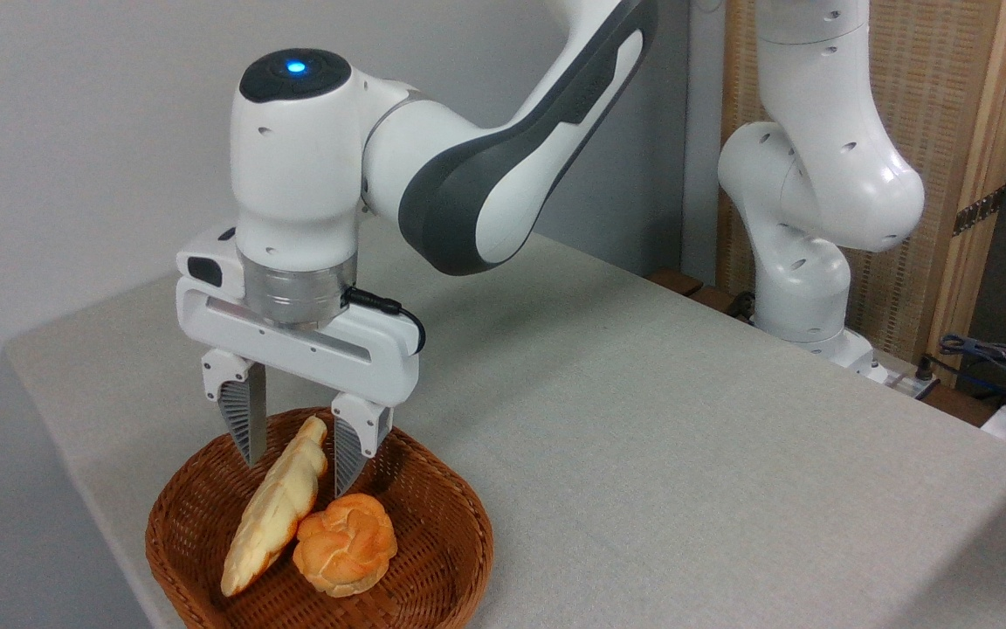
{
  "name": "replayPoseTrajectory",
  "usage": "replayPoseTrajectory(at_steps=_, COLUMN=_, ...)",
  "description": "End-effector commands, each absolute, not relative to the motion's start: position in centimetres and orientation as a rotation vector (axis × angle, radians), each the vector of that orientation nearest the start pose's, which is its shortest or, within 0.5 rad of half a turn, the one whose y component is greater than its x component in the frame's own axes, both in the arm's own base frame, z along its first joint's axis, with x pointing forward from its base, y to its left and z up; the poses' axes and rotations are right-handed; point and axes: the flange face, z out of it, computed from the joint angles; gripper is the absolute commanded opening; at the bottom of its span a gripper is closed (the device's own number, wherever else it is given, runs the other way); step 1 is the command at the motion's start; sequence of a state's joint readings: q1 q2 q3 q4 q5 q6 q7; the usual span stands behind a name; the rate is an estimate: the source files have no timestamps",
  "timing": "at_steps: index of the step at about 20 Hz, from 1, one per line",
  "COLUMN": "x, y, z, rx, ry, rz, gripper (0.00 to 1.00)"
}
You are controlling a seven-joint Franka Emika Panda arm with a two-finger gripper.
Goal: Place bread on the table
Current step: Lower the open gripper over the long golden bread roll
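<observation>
Two breads lie in a wicker basket (433,559) on the grey-beige clothed bench (643,437); the tool (298,476) hangs open astride the bread (276,511), gripping nothing, grey wall behind.

Desk (643,419) was large, rectangular, covered in plain light grey-beige cloth, running from near left corner toward far right. Brown woven wicker basket (459,524) sat directly on cloth at near left edge, its front cut off by picture's bottom. White robot base (804,306) stood at far right edge of desk. Rest of cloth lay bare, faintly creased.
</observation>
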State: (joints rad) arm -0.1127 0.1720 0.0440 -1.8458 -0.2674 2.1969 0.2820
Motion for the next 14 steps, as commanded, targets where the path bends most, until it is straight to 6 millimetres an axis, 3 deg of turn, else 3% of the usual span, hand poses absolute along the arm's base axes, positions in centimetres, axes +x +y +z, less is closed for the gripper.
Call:
replayPoseTrajectory(at_steps=1, x=62.72, y=-5.88, z=44.46, rx=-3.326, ry=0.321, rz=-0.355, gripper=0.57)
replayPoseTrajectory(at_steps=3, x=62.78, y=-5.89, z=44.30, rx=-3.329, ry=0.316, rz=-0.356, gripper=0.36)
replayPoseTrajectory(at_steps=5, x=62.81, y=-5.86, z=44.22, rx=-3.346, ry=0.298, rz=-0.358, gripper=0.29)
replayPoseTrajectory(at_steps=14, x=62.81, y=-5.77, z=44.49, rx=-3.343, ry=0.313, rz=-0.368, gripper=0.23)
